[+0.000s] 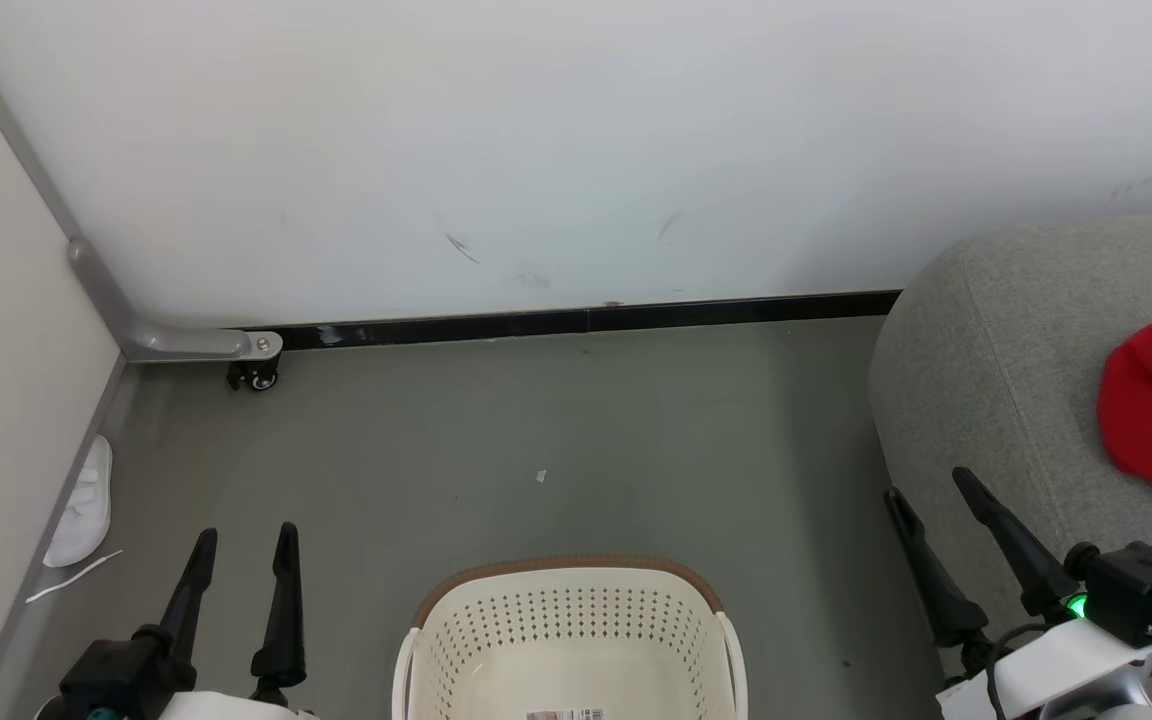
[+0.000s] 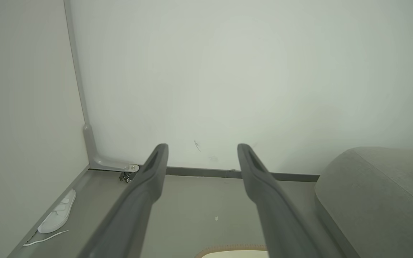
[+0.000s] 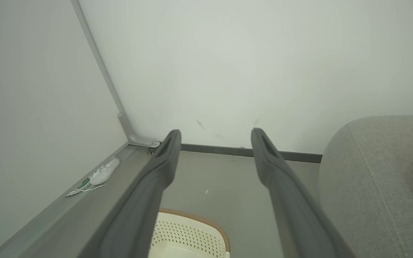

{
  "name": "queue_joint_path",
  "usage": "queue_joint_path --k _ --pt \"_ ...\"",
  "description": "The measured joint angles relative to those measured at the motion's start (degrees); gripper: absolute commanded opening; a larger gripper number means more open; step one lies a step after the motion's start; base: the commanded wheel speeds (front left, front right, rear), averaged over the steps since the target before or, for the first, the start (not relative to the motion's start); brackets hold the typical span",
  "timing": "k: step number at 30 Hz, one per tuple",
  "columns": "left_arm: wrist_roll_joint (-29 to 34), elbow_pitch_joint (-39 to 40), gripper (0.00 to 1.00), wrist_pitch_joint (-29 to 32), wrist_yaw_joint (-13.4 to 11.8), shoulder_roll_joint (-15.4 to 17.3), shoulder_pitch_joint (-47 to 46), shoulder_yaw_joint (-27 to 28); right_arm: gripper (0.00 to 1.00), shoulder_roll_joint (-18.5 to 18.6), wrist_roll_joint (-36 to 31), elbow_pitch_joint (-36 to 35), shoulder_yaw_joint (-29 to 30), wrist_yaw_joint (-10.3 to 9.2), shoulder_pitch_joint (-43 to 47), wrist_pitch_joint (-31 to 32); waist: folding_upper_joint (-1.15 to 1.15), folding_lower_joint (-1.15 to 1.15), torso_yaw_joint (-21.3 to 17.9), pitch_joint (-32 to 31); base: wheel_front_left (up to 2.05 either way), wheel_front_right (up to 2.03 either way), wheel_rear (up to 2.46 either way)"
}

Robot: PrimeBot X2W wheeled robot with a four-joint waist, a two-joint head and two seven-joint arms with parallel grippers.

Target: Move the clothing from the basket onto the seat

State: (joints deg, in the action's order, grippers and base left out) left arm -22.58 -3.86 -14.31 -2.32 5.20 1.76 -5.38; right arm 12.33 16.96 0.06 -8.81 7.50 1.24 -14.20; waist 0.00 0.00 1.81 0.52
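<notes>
Find the clothing (image 1: 1151, 410) already on the seat (image 1: 986, 350) at the right: a red heap with a touch of white, cut off by the frame edge, well apart from the basket (image 1: 566, 566). See the basket on the floor (image 1: 556, 430) between the two arms, with a pale bottom, a label, and no red in the visible part. Cannot tell about its near end, hidden below the frame.

Note the left fingers (image 1: 283, 600) spread wide and holding nothing, low and to the left of the basket. Note the right fingers (image 1: 1011, 540) just as wide and empty, by the seat's near edge.

Treat the step, judging from this, as a last check. Tilt the head down to take in the whole basket before calling the job done. Keep both pairs of fingers wide and clear of the brown rim while bending. On finding more fabric, come down from above, pinch a thick fold, and lift straight up past the rim before swinging right. Leave the white slipper (image 1: 84, 500) by the left wall alone.
</notes>
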Motion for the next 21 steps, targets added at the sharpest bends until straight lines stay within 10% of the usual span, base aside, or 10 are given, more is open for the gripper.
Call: queue_joint_path --k 19,20,21 --pt "1.02 -0.66 1.00 0.00 1.91 -1.25 0.00 1.25 1.00 -0.88 -0.01 -0.21 -0.02 0.00 0.07 0.00 0.00 0.00 -0.11 0.09 0.00 0.00 0.00" --pt "1.01 -0.64 0.00 0.00 2.26 -1.31 0.00 1.33 0.00 -0.88 -0.01 -0.23 -0.02 0.00 0.07 0.00 0.00 0.00 -0.10 0.10 0.00 0.00 0.00" --pt "1.00 -0.87 0.00 0.02 2.38 -1.37 0.01 1.29 0.00 -0.98 0.00 0.05 -0.07 0.00 0.07 0.02 0.00 0.00 -0.10 0.10 0.00 0.00 0.00"
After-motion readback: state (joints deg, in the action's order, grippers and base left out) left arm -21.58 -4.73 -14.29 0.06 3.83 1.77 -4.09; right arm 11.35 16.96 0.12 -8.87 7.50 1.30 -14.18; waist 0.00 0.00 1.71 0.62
